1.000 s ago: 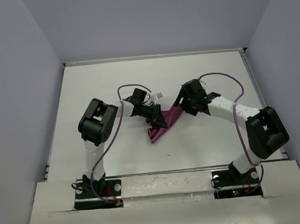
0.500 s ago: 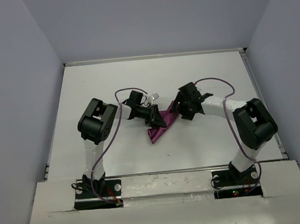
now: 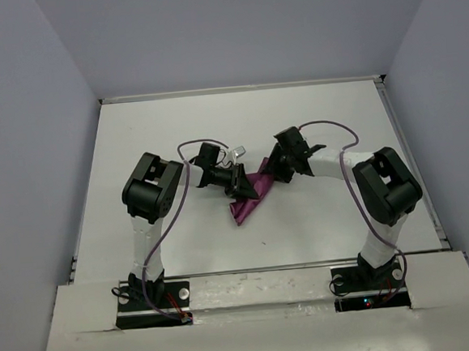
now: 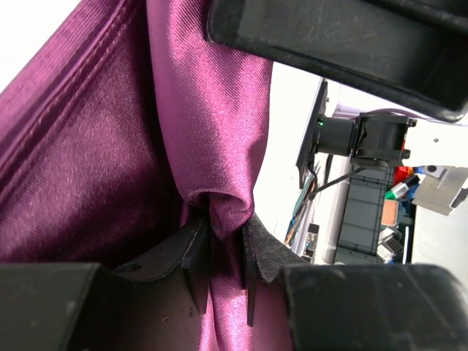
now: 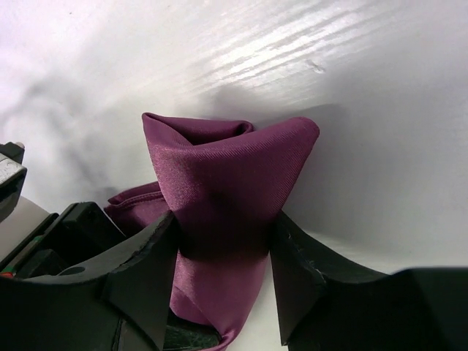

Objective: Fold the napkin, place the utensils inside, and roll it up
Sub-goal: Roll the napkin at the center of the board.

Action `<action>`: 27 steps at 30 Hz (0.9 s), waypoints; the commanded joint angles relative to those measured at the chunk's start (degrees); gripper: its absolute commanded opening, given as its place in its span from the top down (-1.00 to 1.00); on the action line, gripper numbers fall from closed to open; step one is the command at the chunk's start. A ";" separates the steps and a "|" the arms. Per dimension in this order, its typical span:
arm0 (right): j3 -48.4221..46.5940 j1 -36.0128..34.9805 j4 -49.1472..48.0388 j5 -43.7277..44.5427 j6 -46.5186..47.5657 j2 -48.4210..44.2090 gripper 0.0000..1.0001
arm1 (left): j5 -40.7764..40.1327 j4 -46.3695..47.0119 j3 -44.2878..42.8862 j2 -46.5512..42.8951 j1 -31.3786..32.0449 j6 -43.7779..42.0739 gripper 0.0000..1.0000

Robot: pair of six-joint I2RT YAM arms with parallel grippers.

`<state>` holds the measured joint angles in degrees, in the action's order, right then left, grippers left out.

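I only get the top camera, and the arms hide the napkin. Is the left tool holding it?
Observer: Yes. The left wrist view shows the left tool pinching a napkin fold between its fingertips.
Operator: What about the right tool?
Observer: Its wrist view shows napkin bunched between the fingers, touching both.
Operator: Is the napkin lying flat there?
Observer: No. That bunch stands up in a hump above the white table.
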<state>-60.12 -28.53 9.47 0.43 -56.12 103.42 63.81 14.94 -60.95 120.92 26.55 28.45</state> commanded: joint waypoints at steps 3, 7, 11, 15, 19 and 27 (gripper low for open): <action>-1.32 -0.21 3.00 2.30 0.83 5.39 0.49 | -10.37 -6.59 2.41 3.71 -0.53 -3.92 1.00; -2.54 -0.21 5.29 2.82 1.01 5.57 0.99 | -12.74 -9.92 1.36 2.48 -0.53 -7.34 1.00; -2.72 -0.21 7.39 3.18 1.19 4.17 0.99 | -15.29 -14.75 -1.71 0.64 -0.53 -11.82 0.95; -3.16 -0.21 9.59 4.14 1.19 2.50 0.99 | -18.80 -18.88 -4.00 -1.21 -0.53 -14.81 0.30; -4.48 -0.21 13.45 5.28 0.92 1.61 0.99 | -23.37 -25.29 -7.68 -3.93 -0.53 -19.12 -0.19; -8.87 -0.21 20.40 6.60 0.57 2.40 0.99 | -36.01 -29.09 -10.07 -12.81 -0.35 -23.44 -0.24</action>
<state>-66.46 -28.60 20.56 3.05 -57.25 105.36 43.53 -10.15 -70.48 113.16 26.98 10.57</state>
